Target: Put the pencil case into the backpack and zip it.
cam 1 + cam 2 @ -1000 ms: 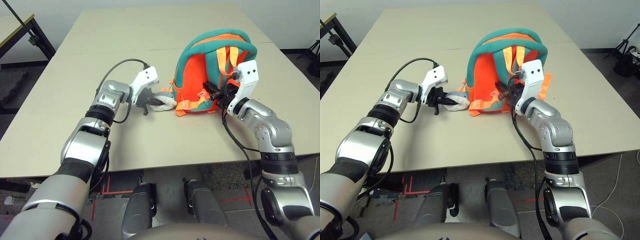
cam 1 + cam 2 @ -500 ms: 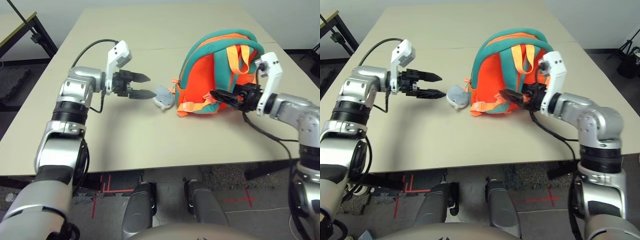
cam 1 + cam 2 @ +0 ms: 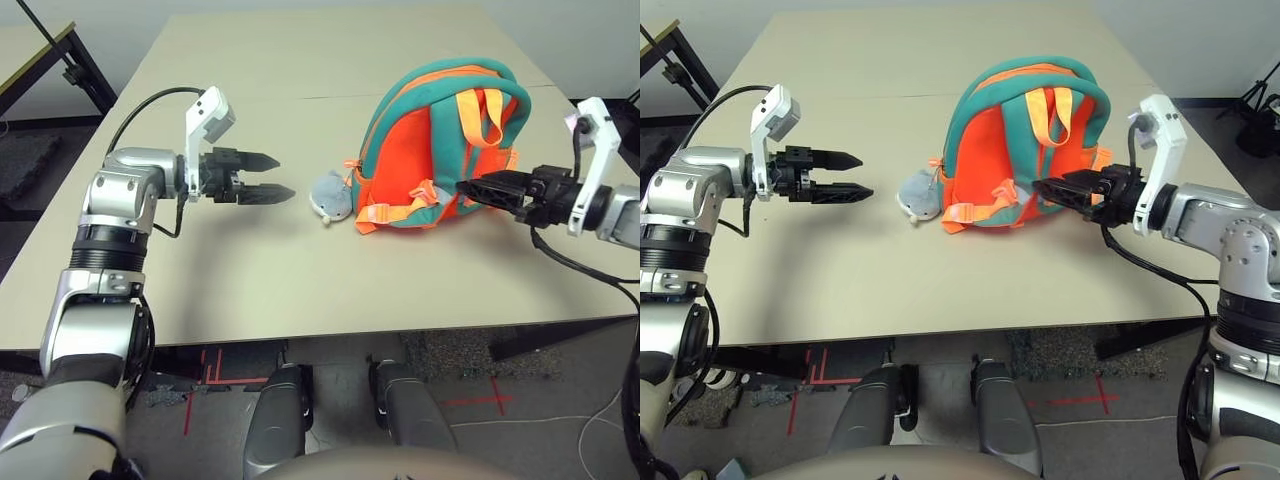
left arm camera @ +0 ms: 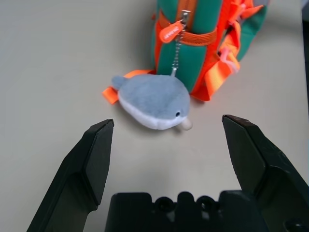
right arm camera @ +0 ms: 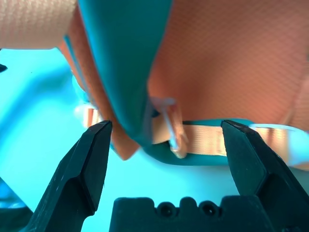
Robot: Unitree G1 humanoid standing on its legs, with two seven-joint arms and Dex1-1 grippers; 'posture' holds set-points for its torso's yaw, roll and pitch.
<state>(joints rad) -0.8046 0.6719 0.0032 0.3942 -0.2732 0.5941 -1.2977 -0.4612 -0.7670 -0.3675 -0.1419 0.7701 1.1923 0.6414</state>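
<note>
Black two-fingered left gripper (image 3: 268,177), spread, centre-left, bare table around; orange-teal fabric backpack (image 3: 420,150) upper right, beside spread black right gripper (image 5: 166,125).

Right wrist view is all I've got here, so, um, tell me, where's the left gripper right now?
Observer: The left gripper is open over the table, to the left of the plush, with nothing between its fingers.
Operator: Okay, and is that plush loose or attached to something?
Observer: Attached. A thin chain runs from it up to the backpack, by an orange tag.
Operator: Got it. Is the backpack standing or lying flat?
Observer: It stands on the table, with its teal shoulder strap side facing the robot.
</note>
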